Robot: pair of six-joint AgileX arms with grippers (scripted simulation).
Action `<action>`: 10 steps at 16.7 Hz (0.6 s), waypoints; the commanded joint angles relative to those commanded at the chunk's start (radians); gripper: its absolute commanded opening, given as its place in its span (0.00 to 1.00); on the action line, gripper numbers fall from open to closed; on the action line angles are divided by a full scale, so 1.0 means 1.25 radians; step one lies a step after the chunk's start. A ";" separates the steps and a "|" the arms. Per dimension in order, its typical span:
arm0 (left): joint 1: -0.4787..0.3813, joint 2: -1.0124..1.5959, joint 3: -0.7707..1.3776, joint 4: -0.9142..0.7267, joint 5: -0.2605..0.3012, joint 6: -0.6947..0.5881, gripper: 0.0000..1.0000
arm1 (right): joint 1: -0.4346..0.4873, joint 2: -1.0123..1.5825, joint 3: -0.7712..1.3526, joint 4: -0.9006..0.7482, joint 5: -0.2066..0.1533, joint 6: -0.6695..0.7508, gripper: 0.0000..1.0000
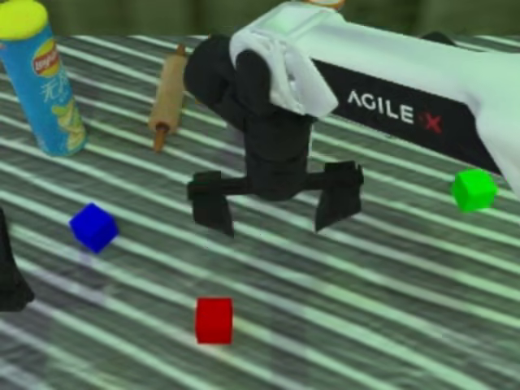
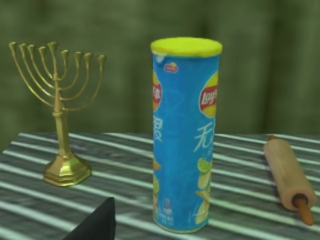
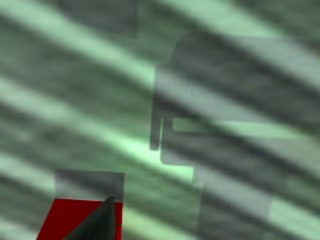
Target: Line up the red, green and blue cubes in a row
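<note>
The red cube (image 1: pixel 214 320) lies near the table's front, middle. Off to the left is the blue cube (image 1: pixel 93 227), and the green cube (image 1: pixel 474 190) lies at the right, beside my right arm. My right gripper (image 1: pixel 276 208) hangs open above the table's middle, behind the red cube, its fingers wide apart with nothing between them. In the right wrist view the red cube (image 3: pixel 75 219) shows partly behind one dark fingertip (image 3: pixel 102 222). My left gripper (image 1: pixel 10 276) is parked at the left edge; only a dark finger (image 2: pixel 97 225) shows in the left wrist view.
A blue chips can (image 1: pixel 41 77) with a yellow lid stands at the back left, and a wooden rolling pin (image 1: pixel 168 93) lies to its right. A brass candelabrum (image 2: pixel 59 110) stands beyond the can in the left wrist view. The tabletop (image 1: pixel 366 309) is striped grey and green.
</note>
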 joint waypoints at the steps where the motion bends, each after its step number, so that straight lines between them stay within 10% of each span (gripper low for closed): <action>1: 0.000 0.000 0.000 0.000 0.000 0.000 1.00 | -0.043 -0.004 -0.011 0.004 -0.001 -0.054 1.00; 10: 0.000 0.000 0.000 0.000 0.000 0.000 1.00 | -0.440 -0.048 -0.120 0.049 -0.016 -0.576 1.00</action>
